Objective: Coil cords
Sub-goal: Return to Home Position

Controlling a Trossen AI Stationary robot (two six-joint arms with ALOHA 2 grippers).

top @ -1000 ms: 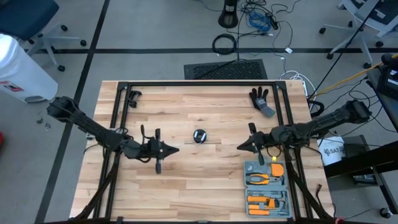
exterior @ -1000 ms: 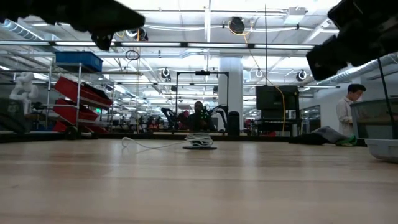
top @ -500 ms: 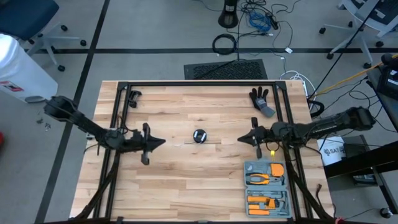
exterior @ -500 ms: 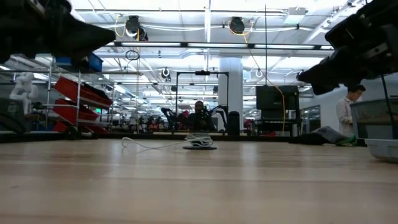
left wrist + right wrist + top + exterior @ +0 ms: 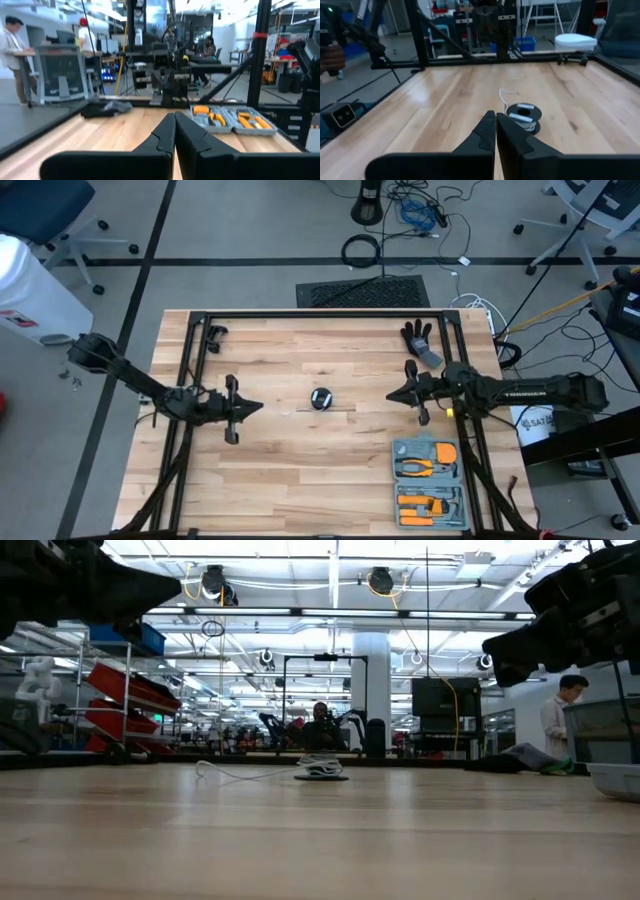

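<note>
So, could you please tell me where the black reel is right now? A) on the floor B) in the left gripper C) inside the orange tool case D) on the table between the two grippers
D: the reel lies on the table, between the shut left gripper and the shut right gripper, touched by neither.

reel [image 5: 321,398]: table [image 5: 300,470] centre | left gripper [image 5: 258,408]: its left | right gripper [image 5: 391,397]: its right
</note>
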